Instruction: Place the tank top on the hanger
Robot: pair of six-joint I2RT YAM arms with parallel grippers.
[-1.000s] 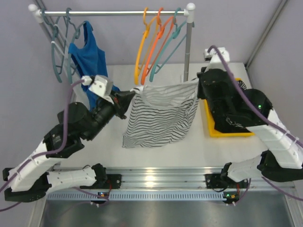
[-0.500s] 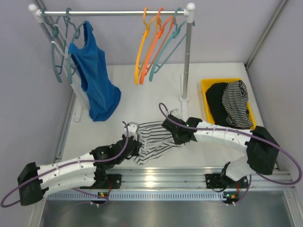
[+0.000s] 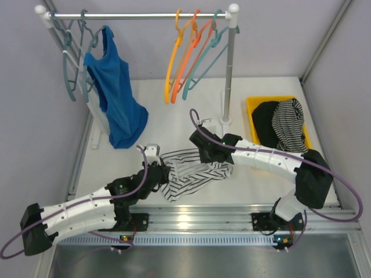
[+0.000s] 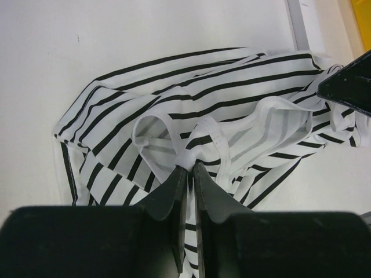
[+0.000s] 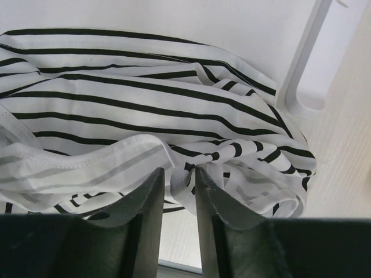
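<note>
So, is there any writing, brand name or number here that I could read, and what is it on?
No text can be read in any view.
The tank top carries only stripes, with no tag showing.
The hangers and the yellow bin show no label or number.

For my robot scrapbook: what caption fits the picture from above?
Left hand and right hand at the crumpled tank top; hanger waits on rail.
</note>
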